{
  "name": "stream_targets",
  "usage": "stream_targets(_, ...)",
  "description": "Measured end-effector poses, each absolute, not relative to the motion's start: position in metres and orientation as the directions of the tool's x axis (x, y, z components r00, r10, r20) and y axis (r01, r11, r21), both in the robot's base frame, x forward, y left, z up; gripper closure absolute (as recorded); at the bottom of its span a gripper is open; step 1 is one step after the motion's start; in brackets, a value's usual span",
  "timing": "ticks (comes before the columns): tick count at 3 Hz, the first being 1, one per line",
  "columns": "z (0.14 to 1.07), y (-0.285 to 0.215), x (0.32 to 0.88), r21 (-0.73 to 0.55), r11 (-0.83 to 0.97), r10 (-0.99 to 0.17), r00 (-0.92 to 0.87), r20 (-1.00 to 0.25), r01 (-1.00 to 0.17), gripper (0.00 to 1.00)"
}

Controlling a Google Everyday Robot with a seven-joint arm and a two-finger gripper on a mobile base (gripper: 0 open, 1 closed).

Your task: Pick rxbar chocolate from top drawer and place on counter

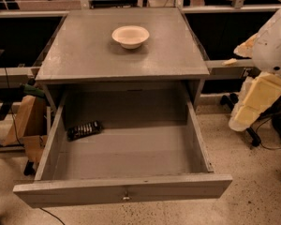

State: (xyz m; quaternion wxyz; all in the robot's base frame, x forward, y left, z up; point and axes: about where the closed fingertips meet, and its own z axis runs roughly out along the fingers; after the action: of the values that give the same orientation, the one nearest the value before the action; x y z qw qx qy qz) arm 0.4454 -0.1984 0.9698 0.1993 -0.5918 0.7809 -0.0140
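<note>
Rxbar chocolate lies flat on the floor of the top drawer, in the left rear part, close beside the left wall and apart from it. Its long axis runs roughly left to right, across the drawer. It is slightly skewed, so the right end points a little toward the back and the left end toward the front left corner. The dark wrapper faces upward. The drawer is pulled fully out, with its front panel and knob nearest the camera, which leaves the bar open to a reach from above. The rest of the drawer floor is bare.

The counter surface above carries one cream bowl, set toward its rear centre. The front half is free and is judged a suitable place for the bar.

The gripper hangs at the right edge of the view. It is outside the drawer, beside the cabinet's right side and well apart from the bar. Its jaws are apart. The grasp is judged not yet begun. The approach calls for a crossing to the left and a descent with the jaws set across the bar's short width.
</note>
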Motion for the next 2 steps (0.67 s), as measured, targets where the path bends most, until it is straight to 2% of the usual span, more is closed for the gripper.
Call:
stream_targets(1,0.928,-0.136,0.467,-0.189,0.298,-0.89,-0.201,-0.408,-0.936,0.0)
stream_targets(2,0.875,-0.044,0.493,-0.084,0.275,-0.816,-0.186,-0.548,-0.958,0.0)
